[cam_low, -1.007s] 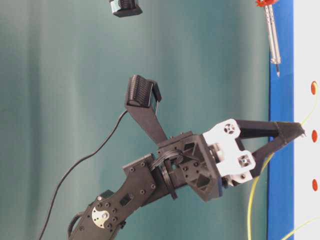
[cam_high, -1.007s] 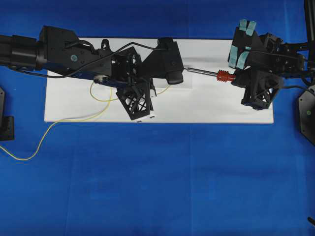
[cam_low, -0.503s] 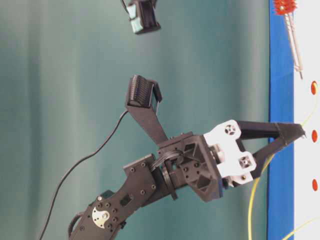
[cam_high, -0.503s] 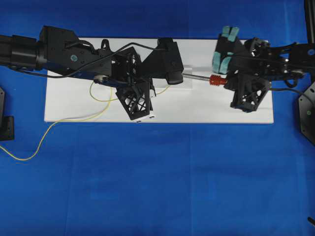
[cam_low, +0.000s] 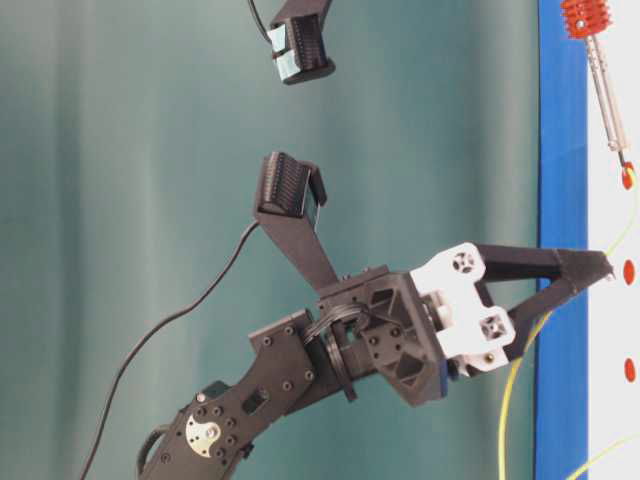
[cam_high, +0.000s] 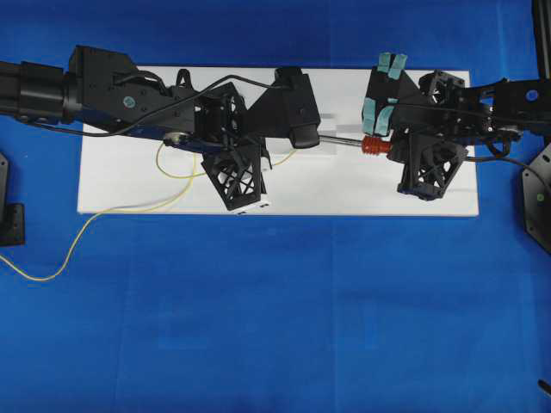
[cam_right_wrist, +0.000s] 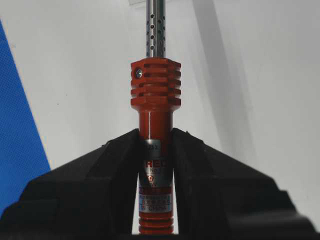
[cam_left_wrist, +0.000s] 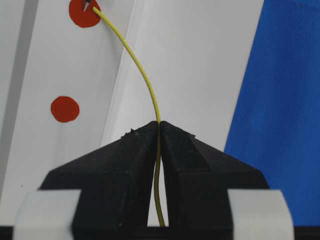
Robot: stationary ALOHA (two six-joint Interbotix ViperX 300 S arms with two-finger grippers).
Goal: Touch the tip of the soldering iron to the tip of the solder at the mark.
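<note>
Pinching the solder [cam_left_wrist: 145, 80], your left gripper [cam_left_wrist: 159, 125] rests its free end on the upper of 2 red marks [cam_left_wrist: 84, 13], where a dark point, probably the iron's tip, meets it. Your right gripper [cam_right_wrist: 156, 137] clamps the soldering iron [cam_right_wrist: 155, 100] by its red handle. Pushing on would likely bend the thin wire off the mark.
</note>
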